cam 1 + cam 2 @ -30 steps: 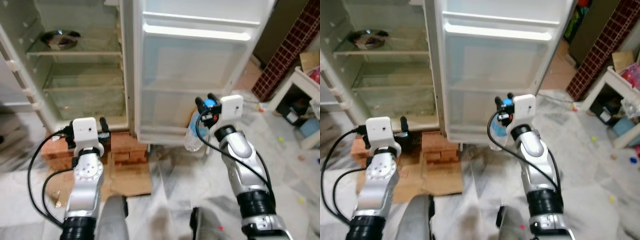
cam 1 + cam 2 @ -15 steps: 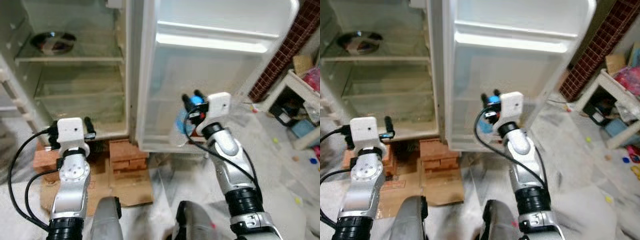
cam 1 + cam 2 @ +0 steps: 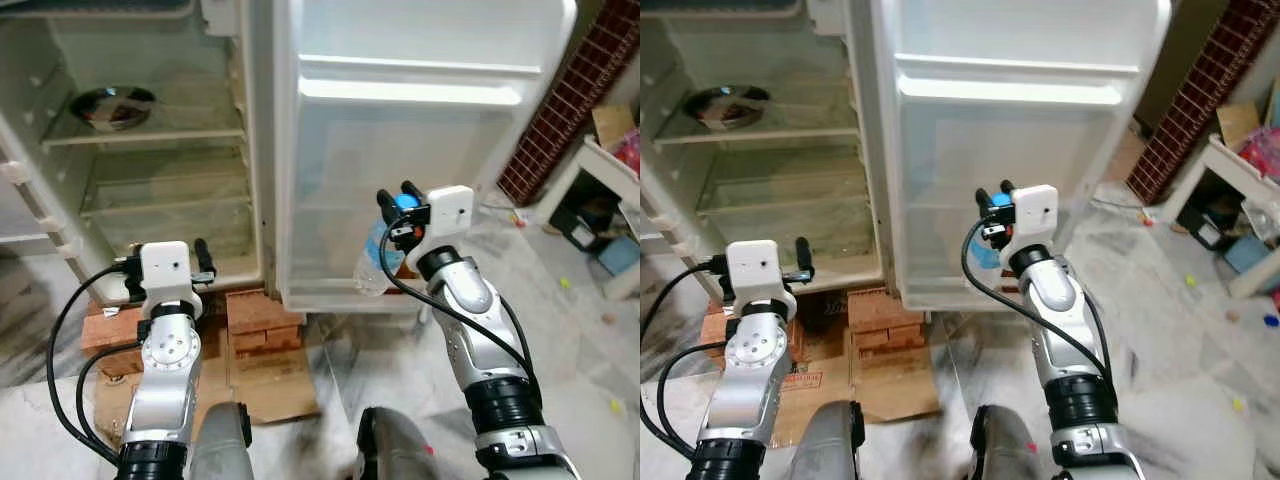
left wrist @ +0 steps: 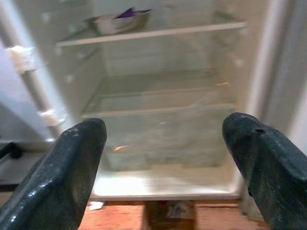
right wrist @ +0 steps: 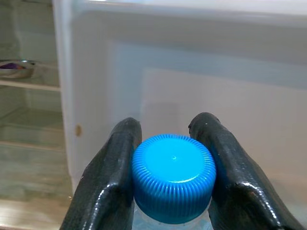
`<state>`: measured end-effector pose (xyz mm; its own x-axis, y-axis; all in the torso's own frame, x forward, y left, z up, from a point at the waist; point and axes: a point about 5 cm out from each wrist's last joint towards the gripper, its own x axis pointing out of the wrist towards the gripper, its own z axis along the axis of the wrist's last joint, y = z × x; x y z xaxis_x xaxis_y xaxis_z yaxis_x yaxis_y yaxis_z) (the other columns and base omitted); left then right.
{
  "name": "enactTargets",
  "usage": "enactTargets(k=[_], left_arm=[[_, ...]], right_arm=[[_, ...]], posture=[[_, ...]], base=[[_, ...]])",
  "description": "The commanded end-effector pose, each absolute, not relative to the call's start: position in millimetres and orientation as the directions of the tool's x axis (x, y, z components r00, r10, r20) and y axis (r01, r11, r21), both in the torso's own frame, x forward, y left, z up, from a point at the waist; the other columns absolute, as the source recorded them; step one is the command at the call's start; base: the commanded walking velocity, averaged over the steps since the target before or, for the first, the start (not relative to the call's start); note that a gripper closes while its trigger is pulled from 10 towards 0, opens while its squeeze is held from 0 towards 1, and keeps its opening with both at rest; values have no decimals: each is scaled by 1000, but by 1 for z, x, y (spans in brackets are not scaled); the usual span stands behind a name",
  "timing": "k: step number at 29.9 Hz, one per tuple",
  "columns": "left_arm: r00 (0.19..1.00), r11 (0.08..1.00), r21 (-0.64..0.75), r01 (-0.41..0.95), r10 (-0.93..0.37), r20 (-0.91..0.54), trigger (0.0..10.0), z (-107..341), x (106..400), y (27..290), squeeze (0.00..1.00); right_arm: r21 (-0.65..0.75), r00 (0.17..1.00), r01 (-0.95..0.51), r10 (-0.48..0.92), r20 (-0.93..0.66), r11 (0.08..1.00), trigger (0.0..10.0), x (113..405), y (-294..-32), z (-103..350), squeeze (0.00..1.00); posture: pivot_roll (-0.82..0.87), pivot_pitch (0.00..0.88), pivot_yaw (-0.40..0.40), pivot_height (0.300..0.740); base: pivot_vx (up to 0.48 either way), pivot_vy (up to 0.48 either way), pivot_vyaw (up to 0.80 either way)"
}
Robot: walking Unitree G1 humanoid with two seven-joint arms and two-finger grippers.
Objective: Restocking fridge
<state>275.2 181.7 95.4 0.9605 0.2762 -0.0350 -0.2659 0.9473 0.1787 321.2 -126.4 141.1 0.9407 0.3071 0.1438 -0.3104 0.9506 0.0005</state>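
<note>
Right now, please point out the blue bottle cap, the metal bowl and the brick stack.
blue bottle cap (image 5: 173,175), right wrist view, top face of the cap.
metal bowl (image 3: 113,105), left eye view, middle of the bowl.
brick stack (image 3: 262,318), left eye view, top brick.

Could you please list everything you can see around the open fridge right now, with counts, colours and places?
fridge: one, white, open, glass shelves inside
fridge door: one, white, swung open ahead of the right arm
metal bowl: one, silver, on the upper shelf
water bottle: one, clear with blue cap, hanging before the door's lower part
bricks: several, red, stacked under the fridge
cardboard: one flattened piece, brown, on the floor
small table: one, white, far right
left gripper: open, facing the fridge interior
right gripper: shut on the bottle's cap
</note>
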Motion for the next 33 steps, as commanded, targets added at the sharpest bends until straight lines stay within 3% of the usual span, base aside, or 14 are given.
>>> enactTargets(k=[1,9,30,33], left_arm=[[959,944,181,-276,283,-15,10000,100,276,183,0],[957,944,170,-283,291,-23,10000,99,276,183,0],[955,948,150,-281,292,-58,10000,93,260,190,0],[952,948,150,-282,296,-78,10000,92,254,194,0]], right_arm=[[-7,931,-318,314,185,948,10000,324,-124,151,0],[-9,931,-317,314,186,948,10000,324,-124,151,0],[-50,913,-373,376,160,926,10000,324,-116,142,0],[-51,911,-380,383,149,924,10000,326,-114,138,0]], posture=[[77,0,-80,618],[78,0,-81,618],[102,14,-80,618],[110,24,-79,598]], base=[[409,-247,0],[365,-61,0],[0,0,0],[0,0,0]])
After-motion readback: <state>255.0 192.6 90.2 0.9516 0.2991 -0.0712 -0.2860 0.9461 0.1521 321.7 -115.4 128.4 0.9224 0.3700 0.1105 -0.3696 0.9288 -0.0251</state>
